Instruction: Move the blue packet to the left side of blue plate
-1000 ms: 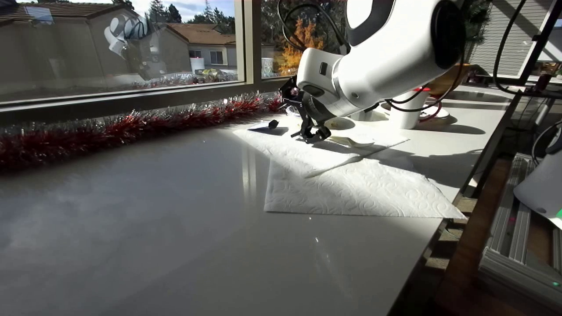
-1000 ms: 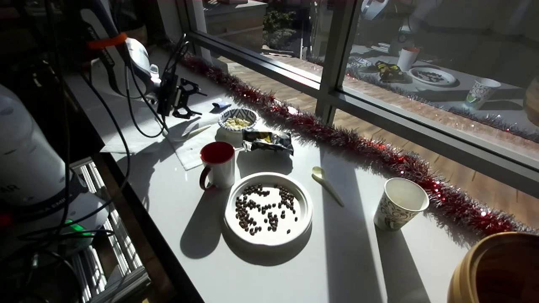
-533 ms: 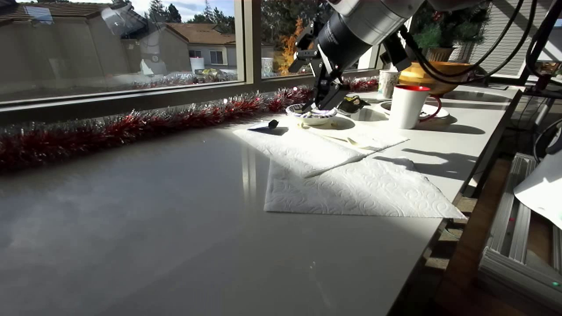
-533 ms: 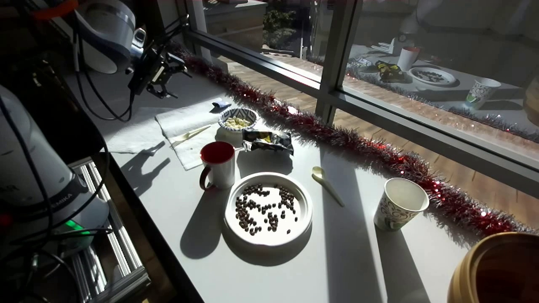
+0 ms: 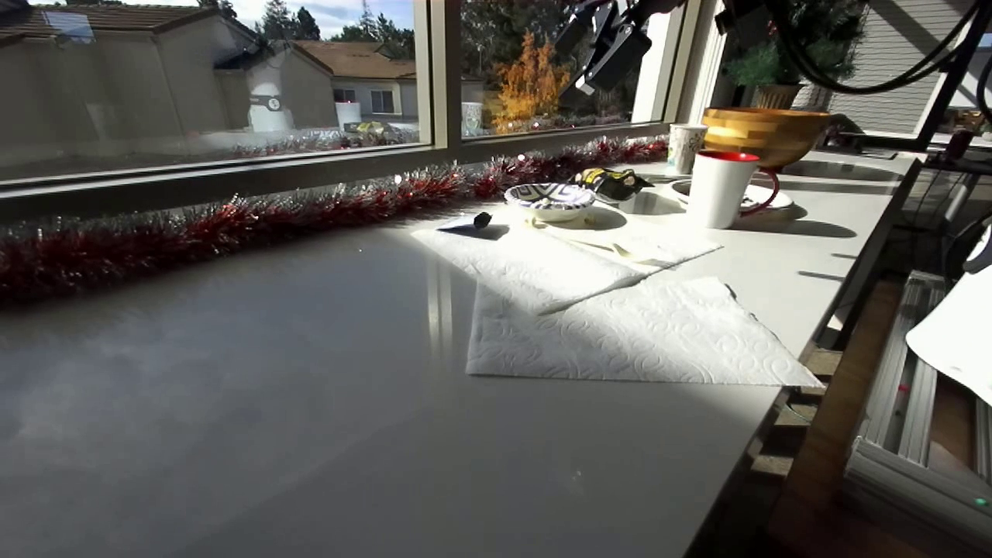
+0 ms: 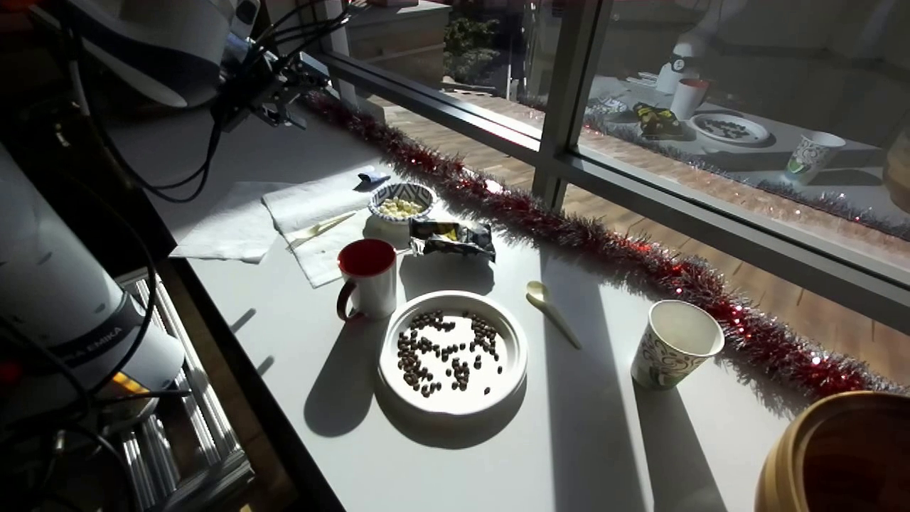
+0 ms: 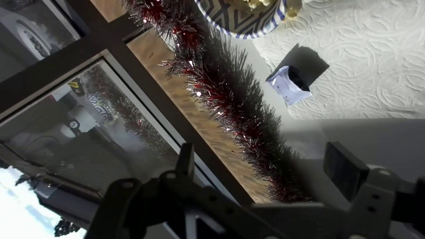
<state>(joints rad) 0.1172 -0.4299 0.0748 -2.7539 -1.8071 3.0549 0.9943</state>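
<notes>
Wrist view: gripper [image 7: 266, 163] enters along the bottom edge, fingers [image 7: 342, 171] spread well apart, released. Tinsel [image 7: 229, 116] runs diagonally across, part of it showing between the fingertips.

Arm pose: robot arm [image 6: 153, 53] reaches in from upper left in an exterior view, raised above the far end of the counter [image 6: 426, 469]. Wrist tipped over, so the gripper slants out toward the window side.

Gripper height: well above the counter. In an exterior view it hangs at the top edge, tilted, tips toward lower left, window behind; most of the arm cut off there. Black cables [image 5: 860, 87] sag in a loop to one side.

Base: white column [image 6: 60, 263] beside the counter, amber light [image 6: 129, 382] lit near its foot.

Blue packet: small packet [image 7: 286, 87] at the edge of the paper towel [image 7: 372, 66], between tinsel and towel middle. Pale bluish face, black on one side, hard shadow beside it. Well apart from the fingers.

Blue plate: patterned dish [image 5: 549, 191] holding pale pieces; packet near it, not touching, and left of it as seen in both exterior views. Top edge crops the dish in the wrist view.

Neighbours: black-and-yellow wrapper [image 6: 451, 240] just beside the dish; red-lined mug [image 6: 375, 291] nearby; white plate [image 6: 455, 407] of dark beans past the mug.
</notes>
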